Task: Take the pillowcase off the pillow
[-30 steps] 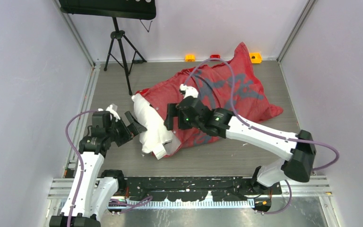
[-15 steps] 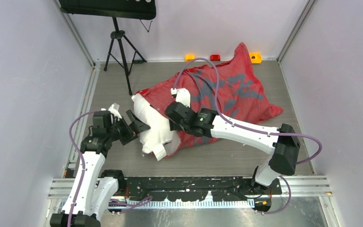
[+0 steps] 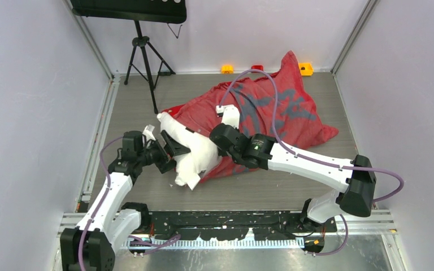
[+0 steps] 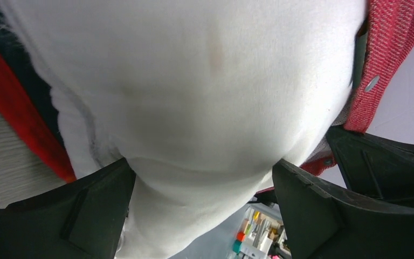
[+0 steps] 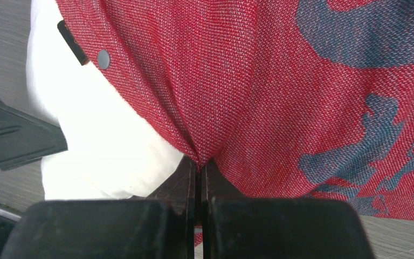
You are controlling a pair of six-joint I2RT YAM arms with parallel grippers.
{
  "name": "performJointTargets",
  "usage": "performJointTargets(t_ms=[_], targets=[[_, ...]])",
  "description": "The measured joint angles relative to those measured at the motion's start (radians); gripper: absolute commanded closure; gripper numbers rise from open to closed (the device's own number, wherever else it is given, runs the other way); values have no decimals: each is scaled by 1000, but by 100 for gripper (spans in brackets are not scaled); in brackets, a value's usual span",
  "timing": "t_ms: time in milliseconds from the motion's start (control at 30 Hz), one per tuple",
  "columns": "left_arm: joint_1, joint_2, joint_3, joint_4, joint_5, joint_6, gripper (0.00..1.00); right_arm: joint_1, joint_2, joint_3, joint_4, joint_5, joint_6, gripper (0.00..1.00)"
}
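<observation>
The red pillowcase (image 3: 282,107) with dark blue figures lies across the middle of the table. The white pillow (image 3: 195,155) sticks out of its left, open end. My left gripper (image 3: 172,152) is open, its wide jaws straddling that bare pillow end. In the left wrist view the pillow (image 4: 205,81) fills the space between the fingers (image 4: 97,210), with pillowcase (image 4: 388,48) at the right edge. My right gripper (image 5: 198,162) is shut on a pinched fold of pillowcase (image 5: 280,81) near its snap-buttoned hem, beside the pillow (image 5: 108,135). From above, that right gripper (image 3: 219,138) sits at the pillowcase's mouth.
A black tripod stand (image 3: 141,51) rises at the back left. Small orange blocks (image 3: 226,69) and a red one (image 3: 257,68) sit along the back edge. White walls close in both sides, with metal rails along the left and near edges.
My right gripper went from open to shut on a pillowcase fold at the mouth. My left gripper moved right until its open jaws came around the pillow's end.
</observation>
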Motion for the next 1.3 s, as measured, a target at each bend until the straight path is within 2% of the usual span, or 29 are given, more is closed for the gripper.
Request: performJointTargets(t_ms=[67,167,200,233,367,600,800,867,967,1033,1067,1233,1300], targets=[[-32,25,-5,42,0,-23,17,0,-2,-6,5,-6,0,100],[-59,61,-7,85,3,-50,72,0,-5,-19,9,-11,0,100],[-60,67,-8,98,5,-53,88,0,-8,-25,9,-12,0,100],[-64,70,-8,112,8,-51,98,0,-12,-31,9,-12,0,100],[-71,69,24,111,15,-43,100,0,-39,-74,7,1,5,99],[-85,67,216,-1,64,-26,100,-53,-134,-157,-41,91,40,99],[-92,24,344,-76,96,-31,100,-303,-307,-216,-79,87,82,99],[-91,8,361,-78,113,-42,100,-378,-383,-243,-91,71,79,96],[-92,-1,365,-76,141,-53,100,-415,-445,-249,-101,24,54,76],[-91,-2,365,-76,142,-51,100,-418,-458,-247,-102,-19,21,48],[-92,-5,365,-76,140,-50,100,-422,-458,-245,-105,-42,3,38],[-98,-36,364,-79,121,-47,100,-439,-448,-187,-149,-202,-89,18],[-111,-42,364,-79,119,-47,100,-434,-446,-142,-147,-285,-115,14]])
